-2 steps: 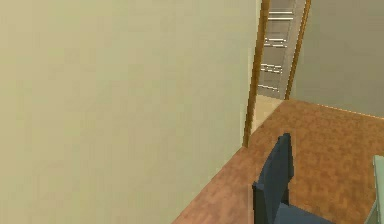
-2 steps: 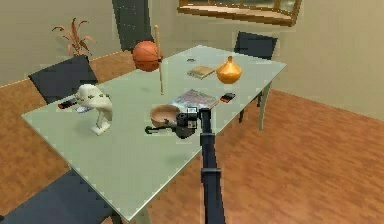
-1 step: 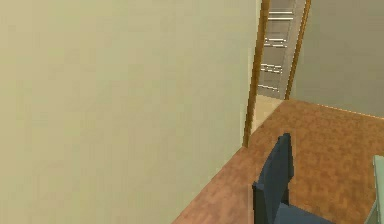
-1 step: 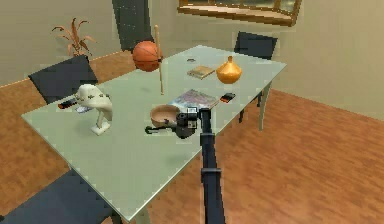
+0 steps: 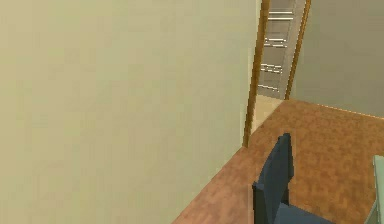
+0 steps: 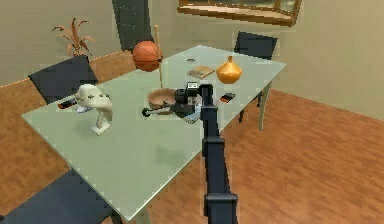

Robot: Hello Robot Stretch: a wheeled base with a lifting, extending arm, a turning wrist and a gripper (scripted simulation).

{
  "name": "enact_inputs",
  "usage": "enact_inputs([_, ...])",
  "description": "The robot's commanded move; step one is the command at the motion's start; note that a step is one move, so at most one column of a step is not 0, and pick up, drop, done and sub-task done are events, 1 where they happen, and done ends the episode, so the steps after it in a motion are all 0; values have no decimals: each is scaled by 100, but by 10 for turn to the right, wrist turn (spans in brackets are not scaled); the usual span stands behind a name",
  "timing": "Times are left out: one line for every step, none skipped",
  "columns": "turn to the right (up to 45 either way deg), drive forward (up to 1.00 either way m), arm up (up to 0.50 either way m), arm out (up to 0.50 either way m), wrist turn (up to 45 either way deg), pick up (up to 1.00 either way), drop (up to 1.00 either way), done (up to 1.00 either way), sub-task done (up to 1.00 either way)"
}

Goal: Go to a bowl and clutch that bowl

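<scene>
Claw (image 6: 150, 112) at brown bowl (image 6: 159, 97) on pale table (image 6: 120, 160).

Brown bowl (image 6: 158, 97) upright near middle of pale table (image 6: 150, 150).

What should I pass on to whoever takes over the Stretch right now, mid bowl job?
Gripper: out over the pale green table, at the bowl; cannot tell whether it holds anything.
Bowl: brownish, on the tabletop near the middle, between the white statue and the orange vase, with the basketball beyond it.
Done: robot stands at the table, arm extended to the bowl.
Left: confirm the grasp, then lift the bowl clear of the table.
</scene>
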Motion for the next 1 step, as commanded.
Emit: enact_inputs([0, 0, 0, 0, 0, 0, 0, 100, 0])
